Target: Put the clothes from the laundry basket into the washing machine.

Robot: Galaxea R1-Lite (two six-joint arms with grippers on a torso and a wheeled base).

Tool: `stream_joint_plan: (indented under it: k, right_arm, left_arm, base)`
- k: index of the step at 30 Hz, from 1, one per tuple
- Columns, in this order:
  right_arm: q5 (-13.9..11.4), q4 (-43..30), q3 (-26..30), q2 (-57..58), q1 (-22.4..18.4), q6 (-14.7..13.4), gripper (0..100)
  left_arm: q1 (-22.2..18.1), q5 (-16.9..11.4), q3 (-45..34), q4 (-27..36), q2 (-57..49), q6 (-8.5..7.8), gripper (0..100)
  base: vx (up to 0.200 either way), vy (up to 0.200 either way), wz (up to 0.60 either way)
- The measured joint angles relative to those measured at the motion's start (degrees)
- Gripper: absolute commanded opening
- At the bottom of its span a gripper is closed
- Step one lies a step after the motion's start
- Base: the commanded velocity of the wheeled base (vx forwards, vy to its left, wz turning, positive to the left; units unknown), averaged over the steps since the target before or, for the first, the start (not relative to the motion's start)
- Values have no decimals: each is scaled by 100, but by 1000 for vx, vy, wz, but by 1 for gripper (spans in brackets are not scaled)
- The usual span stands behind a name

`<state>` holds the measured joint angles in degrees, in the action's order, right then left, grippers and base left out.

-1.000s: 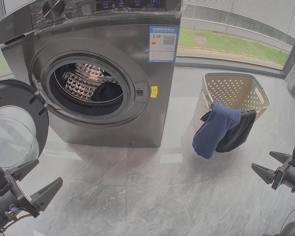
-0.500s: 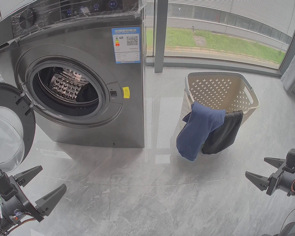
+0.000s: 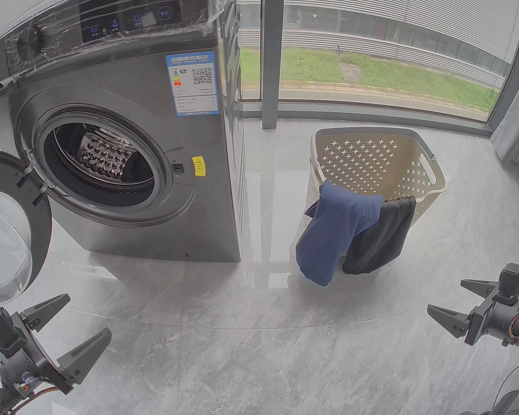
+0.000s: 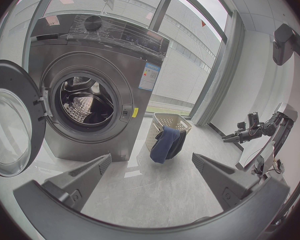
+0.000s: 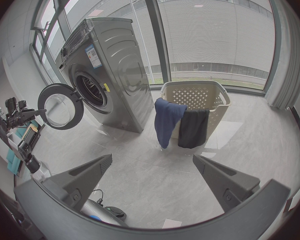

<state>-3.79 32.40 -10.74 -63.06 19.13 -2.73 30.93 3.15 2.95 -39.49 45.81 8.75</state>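
A grey front-loading washing machine (image 3: 127, 145) stands at the left with its round door (image 3: 8, 226) swung open; something dark lies inside the drum (image 3: 101, 159). A beige laundry basket (image 3: 380, 162) stands on the floor to its right. A blue garment (image 3: 331, 231) and a black garment (image 3: 380, 237) hang over the basket's near rim. My left gripper (image 3: 66, 327) hovers open low at the left, below the door. My right gripper (image 3: 461, 306) hovers open at the lower right, short of the basket. Both hold nothing.
Grey tiled floor (image 3: 259, 347) lies open between the grippers, machine and basket. A window wall with a dark pillar (image 3: 271, 47) runs behind. A curtain (image 3: 513, 128) hangs at the far right.
The head view has swung to the right, so machine and basket sit further left in the picture. Both grippers stay open and low; the clothes have not moved on the basket.
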Motion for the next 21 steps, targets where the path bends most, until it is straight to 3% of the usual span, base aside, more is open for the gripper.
stream_joint_plan:
  k: [8, 18, 21]
  right_arm:
    - [2, 60, 9, -182, -2, -52, 100]
    - [2, 60, 11, -383, -22, -106, 100]
    - [2, 57, 0, -449, -24, -167, 100]
  left_arm:
    - [0, 0, -28, -1, -11, 17, 100]
    - [0, 5, -28, -15, -23, 5, 100]
    - [-1, 5, -17, -12, -28, 16, 100]
  base:
    - [0, -200, 0]
    - [0, 0, 0]
    - [200, 0, 0]
